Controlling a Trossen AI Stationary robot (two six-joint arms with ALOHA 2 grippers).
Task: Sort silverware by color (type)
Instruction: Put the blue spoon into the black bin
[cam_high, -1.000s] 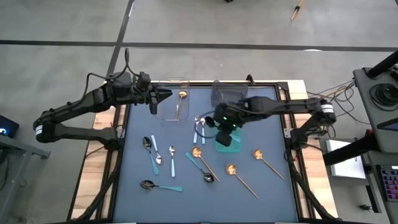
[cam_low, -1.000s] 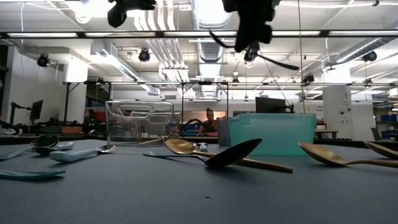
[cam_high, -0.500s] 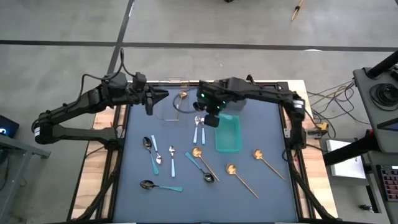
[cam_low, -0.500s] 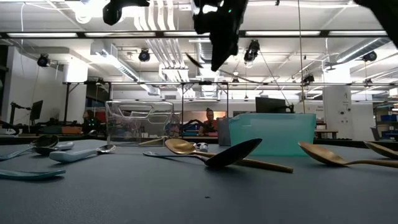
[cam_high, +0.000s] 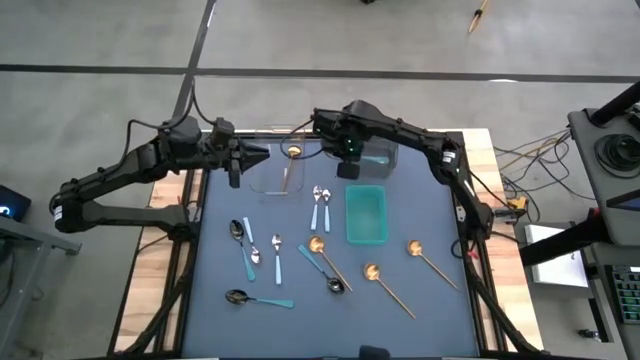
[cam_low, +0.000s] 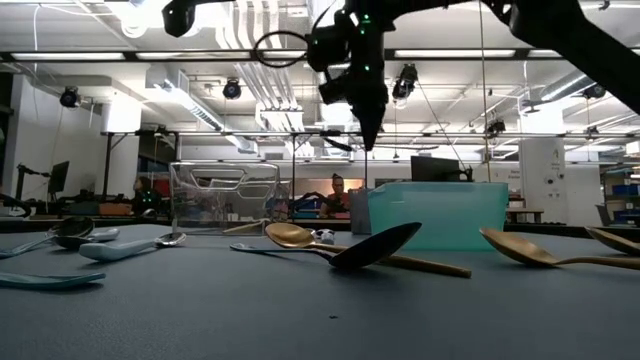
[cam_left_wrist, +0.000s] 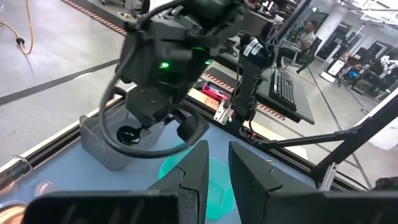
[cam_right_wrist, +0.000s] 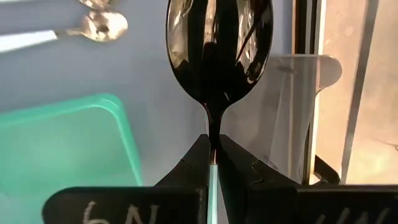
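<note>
Spoon (cam_right_wrist: 219, 53), dark-bowled, was pinched by its thin neck in the right gripper (cam_right_wrist: 213, 154), fingers clamped tight on it, the teal handle running across between them. Its long axis ran roughly level, crosswise to the down-pointing fingers, bowl out to the left and handle to the right. Below, on the handle's side, sat the grey bin (cam_right_wrist: 292, 118), close by and a little to one side of the fingers' line; the teal bin (cam_right_wrist: 68, 149) lay off to the other side. From above, the right gripper (cam_high: 345, 160) hung at the near edge of the grey bin (cam_high: 377, 155), and the low view showed it carried high, well clear of the table. That, by my read, was the relation that counted: spoon over or just short of the bin, needing the bowl brought over the opening before the fingers let go.

The left gripper (cam_high: 238, 158) waited beside the clear bin (cam_high: 275, 170), fingers nearly together with only a slim gap and nothing between them. It was well apart from the held spoon; the right arm was plainly the nearer one.
</note>
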